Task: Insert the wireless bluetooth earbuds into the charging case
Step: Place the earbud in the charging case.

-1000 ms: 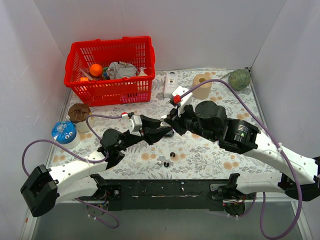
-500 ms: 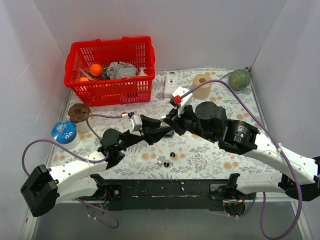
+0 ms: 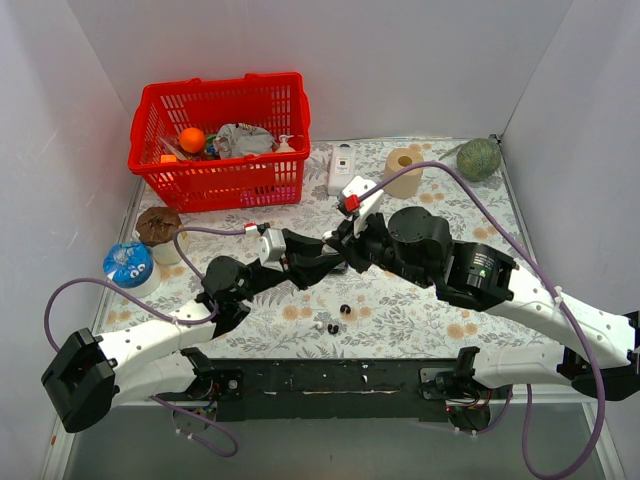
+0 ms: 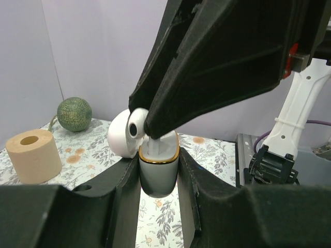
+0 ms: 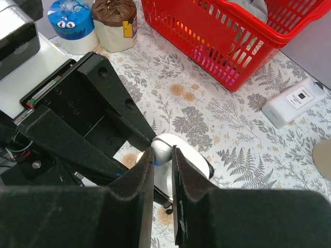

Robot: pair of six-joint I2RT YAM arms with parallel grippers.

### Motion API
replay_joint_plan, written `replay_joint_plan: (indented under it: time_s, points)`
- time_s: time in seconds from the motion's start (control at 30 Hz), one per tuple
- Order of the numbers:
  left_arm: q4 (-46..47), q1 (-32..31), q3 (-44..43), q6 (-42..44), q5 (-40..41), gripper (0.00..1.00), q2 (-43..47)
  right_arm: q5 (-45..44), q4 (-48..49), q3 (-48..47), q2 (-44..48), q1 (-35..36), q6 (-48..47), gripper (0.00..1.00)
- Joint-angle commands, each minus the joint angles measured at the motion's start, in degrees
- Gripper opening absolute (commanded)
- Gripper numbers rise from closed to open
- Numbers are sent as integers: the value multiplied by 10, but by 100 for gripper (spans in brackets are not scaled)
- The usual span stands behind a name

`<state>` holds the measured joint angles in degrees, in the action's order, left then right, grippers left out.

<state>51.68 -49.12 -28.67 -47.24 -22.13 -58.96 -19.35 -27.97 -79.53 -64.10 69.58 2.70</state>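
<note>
Your left fingers (image 3: 331,263) are clamped on the open case (image 4: 159,175). Your right fingers (image 3: 347,251) pinch a white earbud (image 5: 161,150) at its opening. More buds (image 3: 344,310) lie on the surface (image 3: 420,320) near the case.

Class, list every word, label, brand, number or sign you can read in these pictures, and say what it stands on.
Nothing can be read as text.
Dark label on the white box: print too small.
Yellow label on the brown-lidded cup: blurred.
Green round sticker on the right arm: too small.
</note>
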Motion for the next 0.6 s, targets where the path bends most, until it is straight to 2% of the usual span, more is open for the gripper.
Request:
replay_joint_plan:
  time_s: [0.0, 0.23, 0.27, 0.37, 0.47, 0.57]
  points:
    - [9, 3, -25, 1, 2, 0, -2, 4, 15, 9, -1, 15, -5, 1]
    - [8, 3, -25, 0, 2, 0, -2, -21, 10, 4, -5, 27, -3, 3]
    - [7, 3, -25, 0, 2, 0, -2, -23, 11, 5, -3, 26, -2, 16]
    - [7, 3, -24, 0, 2, 0, -1, -34, 18, 3, 3, 26, 8, 35]
    - [9, 3, -21, -2, 2, 0, 0, -43, 22, -2, 6, 26, 15, 42]
    - [11, 3, -18, -4, 1, 0, 1, -46, 23, -6, 5, 27, 17, 44]
